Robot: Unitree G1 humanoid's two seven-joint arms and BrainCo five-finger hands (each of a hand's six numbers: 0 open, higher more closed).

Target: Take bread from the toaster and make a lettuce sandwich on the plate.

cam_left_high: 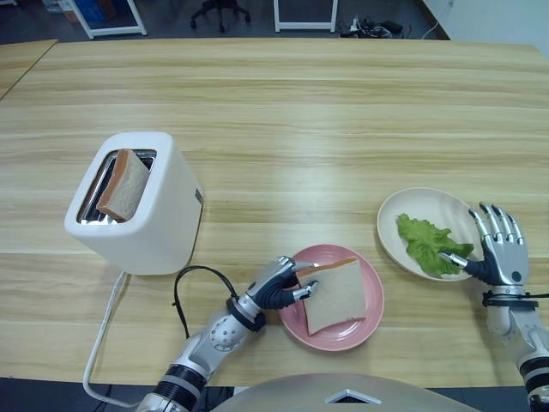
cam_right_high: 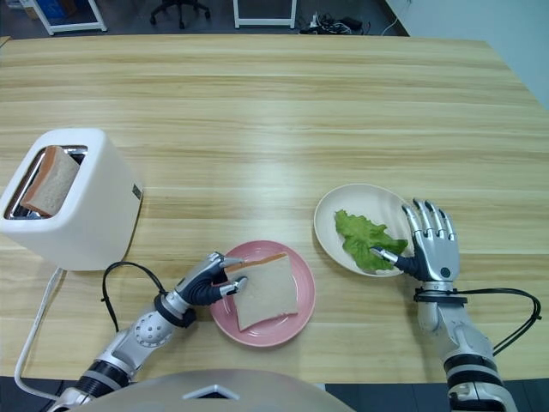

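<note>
Bright, even room light, pale glare across the wooden table, soft shadow at the toaster base

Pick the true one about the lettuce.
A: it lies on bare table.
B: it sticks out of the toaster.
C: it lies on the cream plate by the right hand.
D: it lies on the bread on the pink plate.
C: the lettuce lies on the cream plate beside the right hand; the bread slice is bare.
</note>
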